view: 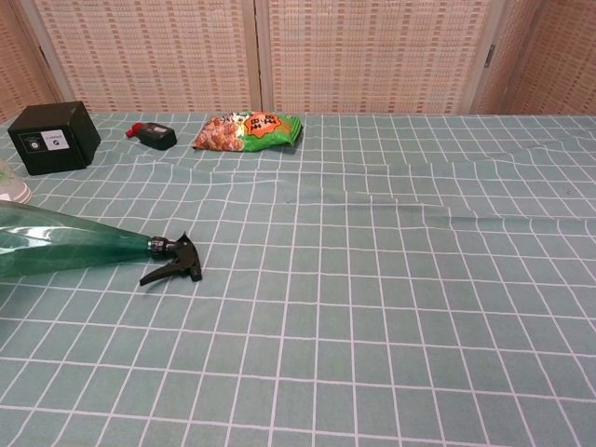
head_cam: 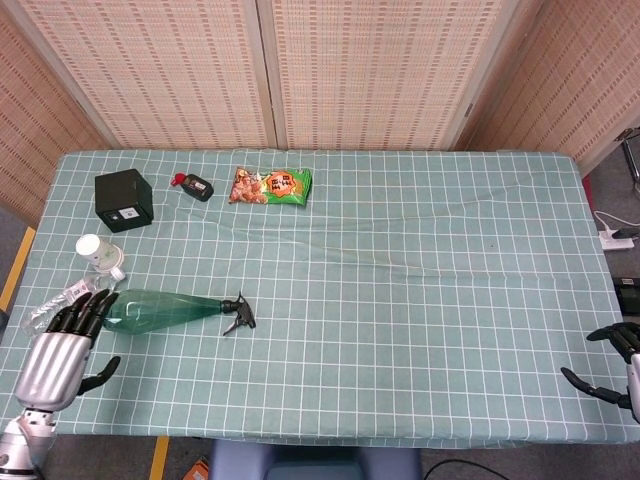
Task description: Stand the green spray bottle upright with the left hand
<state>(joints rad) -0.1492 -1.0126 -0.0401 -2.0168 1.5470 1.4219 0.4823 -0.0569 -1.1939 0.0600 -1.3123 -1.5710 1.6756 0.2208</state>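
The green spray bottle (head_cam: 160,309) lies on its side near the table's left front, its black trigger nozzle (head_cam: 239,314) pointing right. The chest view shows the same bottle (view: 65,247) running off the left edge, with the nozzle (view: 174,261) on the cloth. My left hand (head_cam: 62,350) sits at the bottle's base end, fingers spread, fingertips (head_cam: 92,302) well above the base, holding nothing. My right hand (head_cam: 615,365) rests at the right front edge, fingers apart and empty. Neither hand shows in the chest view.
A clear water bottle (head_cam: 58,302) lies beside my left hand, and a white-lidded cup (head_cam: 98,252) stands just behind it. Further back are a black box (head_cam: 124,199), a small black and red device (head_cam: 193,185) and a snack bag (head_cam: 271,186).
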